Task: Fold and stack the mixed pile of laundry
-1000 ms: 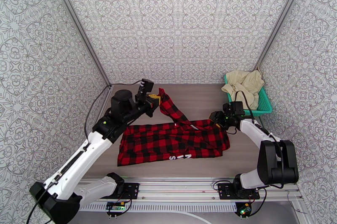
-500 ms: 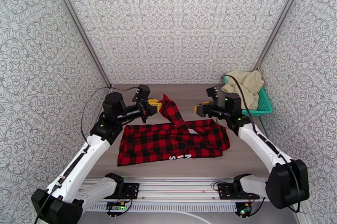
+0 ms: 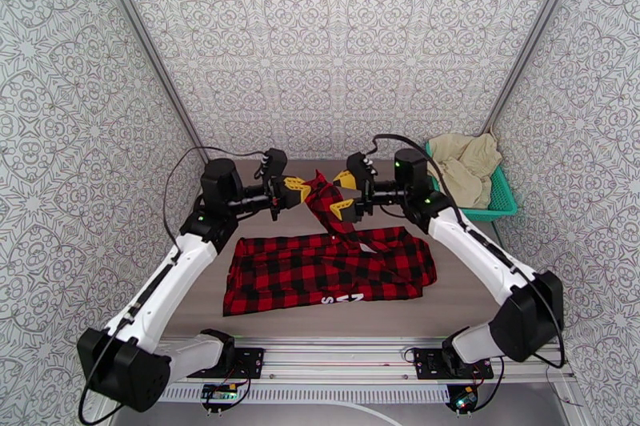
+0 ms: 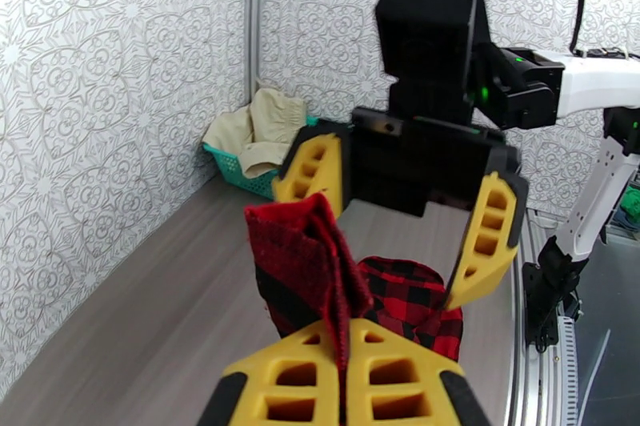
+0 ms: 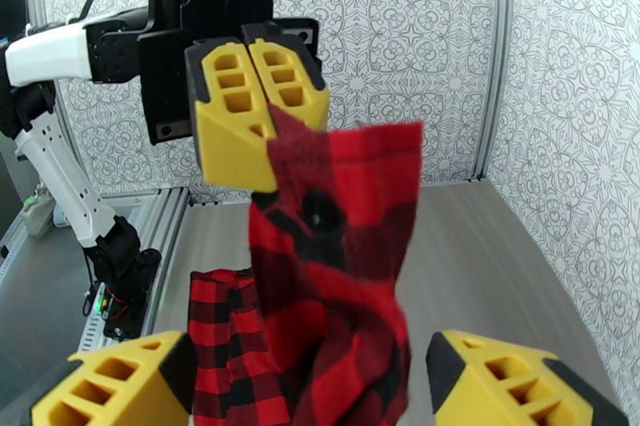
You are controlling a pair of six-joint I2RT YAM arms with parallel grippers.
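The red-and-black checked flannel shirt [image 3: 328, 271] lies spread on the table, one sleeve [image 3: 322, 199] lifted off it. My left gripper [image 3: 296, 190] is shut on the sleeve's top end [image 4: 300, 267]. My right gripper [image 3: 345, 194] faces it from the right, open, its yellow fingers [image 4: 312, 171] straddling the hanging sleeve [image 5: 336, 219] without closing on it. In the right wrist view the left gripper [image 5: 256, 107] pinches the sleeve's upper corner, and my own right gripper [image 5: 314, 383] stands wide on both sides of the cloth. Cream-beige cloth pieces [image 3: 464, 159] lie heaped in the basket.
The teal mesh basket [image 3: 502, 199] stands at the back right corner against the patterned wall. Patterned walls close in the left, back and right sides. Bare table lies behind the shirt and to its right, with the metal rail along the near edge.
My right gripper lifted from the shirt's right end, swung left toward the raised sleeve and opened wider. My left gripper, still shut on the sleeve, shifted slightly right.
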